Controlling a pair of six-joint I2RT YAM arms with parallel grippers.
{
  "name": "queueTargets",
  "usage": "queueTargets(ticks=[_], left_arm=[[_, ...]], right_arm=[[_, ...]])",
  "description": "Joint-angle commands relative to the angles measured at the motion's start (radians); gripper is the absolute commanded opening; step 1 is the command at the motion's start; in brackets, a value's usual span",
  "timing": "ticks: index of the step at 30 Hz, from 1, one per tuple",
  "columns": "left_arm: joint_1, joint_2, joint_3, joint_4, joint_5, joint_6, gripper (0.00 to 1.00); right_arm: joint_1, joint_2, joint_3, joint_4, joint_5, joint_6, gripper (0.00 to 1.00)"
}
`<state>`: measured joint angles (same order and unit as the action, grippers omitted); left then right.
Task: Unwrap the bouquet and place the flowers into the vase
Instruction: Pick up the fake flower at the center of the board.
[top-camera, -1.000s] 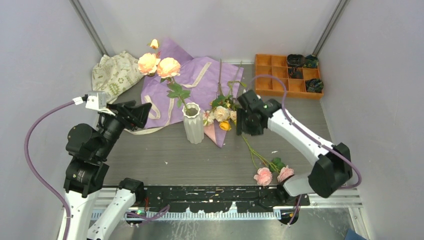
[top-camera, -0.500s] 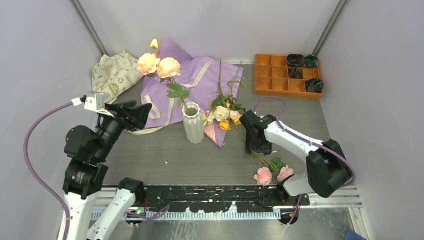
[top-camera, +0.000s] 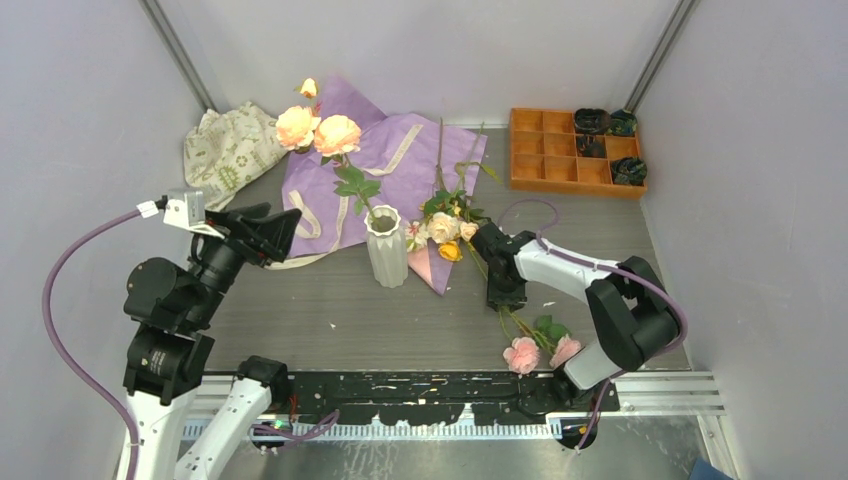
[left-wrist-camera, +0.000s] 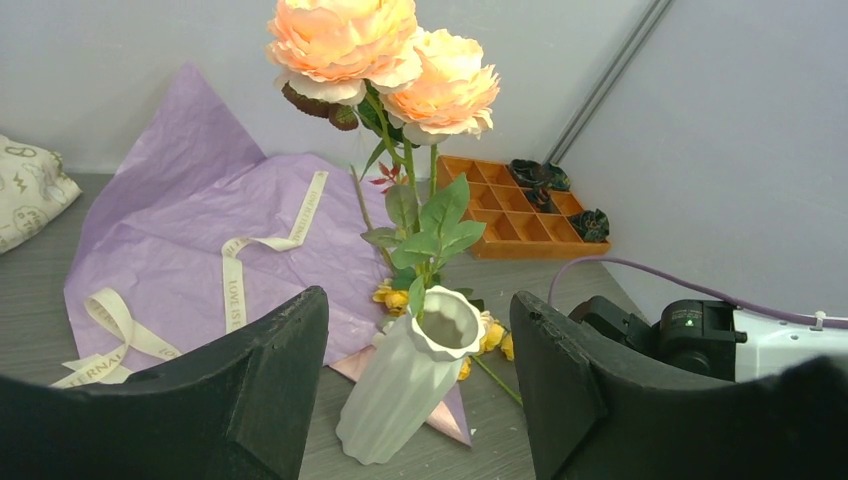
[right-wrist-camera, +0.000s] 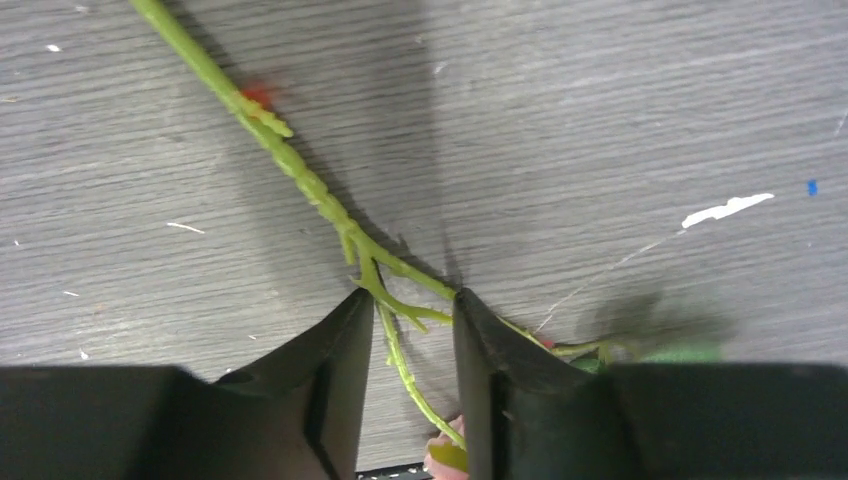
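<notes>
The white ribbed vase (top-camera: 386, 246) (left-wrist-camera: 405, 380) stands mid-table with two peach roses (top-camera: 318, 131) (left-wrist-camera: 385, 50) in it. The bouquet's purple paper (top-camera: 400, 160) lies spread flat behind it, with a cluster of cream and yellow flowers (top-camera: 445, 225) on its near edge. A branch of two pink roses (top-camera: 540, 350) lies at the front. My right gripper (top-camera: 497, 295) (right-wrist-camera: 410, 310) is down on that branch's green stem (right-wrist-camera: 300, 180); its jaws straddle the fork with a narrow gap left. My left gripper (top-camera: 275, 225) (left-wrist-camera: 418, 300) hovers wide open left of the vase, holding nothing.
An orange compartment tray (top-camera: 545, 150) with dark items sits at the back right. A patterned cloth (top-camera: 228, 145) lies at the back left. Cream ribbon (top-camera: 310, 215) trails over the paper toward the left arm. Enclosure walls stand close on three sides.
My right gripper has come from beside the flower cluster toward the near edge and down onto the pink roses' stem, its jaws narrowing. The left arm has barely moved.
</notes>
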<state>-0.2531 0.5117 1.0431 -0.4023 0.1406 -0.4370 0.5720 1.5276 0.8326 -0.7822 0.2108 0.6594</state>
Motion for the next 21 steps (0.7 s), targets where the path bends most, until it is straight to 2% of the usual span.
queueTargets(ticks=[1, 3, 7, 10, 16, 21], left_arm=[[-0.001, -0.018, 0.023, 0.021, -0.011, 0.019, 0.68], [0.0, -0.02, 0.025, 0.02, -0.013, 0.02, 0.68], [0.0, -0.018, 0.027, 0.021, -0.01, 0.017, 0.68], [0.0, -0.013, 0.027, 0.026, -0.006, 0.011, 0.68], [0.0, -0.007, 0.026, 0.038, 0.003, -0.004, 0.68], [0.0, -0.006, 0.029, 0.043, 0.008, -0.01, 0.67]], right_arm=[[-0.002, 0.056, -0.04, 0.118, -0.025, 0.014, 0.3], [-0.002, 0.047, -0.053, 0.12, -0.033, 0.014, 0.17], [0.0, -0.034, -0.06, 0.09, -0.053, 0.019, 0.02], [0.006, -0.157, -0.032, 0.026, -0.082, 0.031, 0.01], [0.022, -0.412, 0.126, -0.147, -0.126, 0.049, 0.01], [0.022, -0.505, 0.252, -0.21, -0.166, 0.065, 0.01]])
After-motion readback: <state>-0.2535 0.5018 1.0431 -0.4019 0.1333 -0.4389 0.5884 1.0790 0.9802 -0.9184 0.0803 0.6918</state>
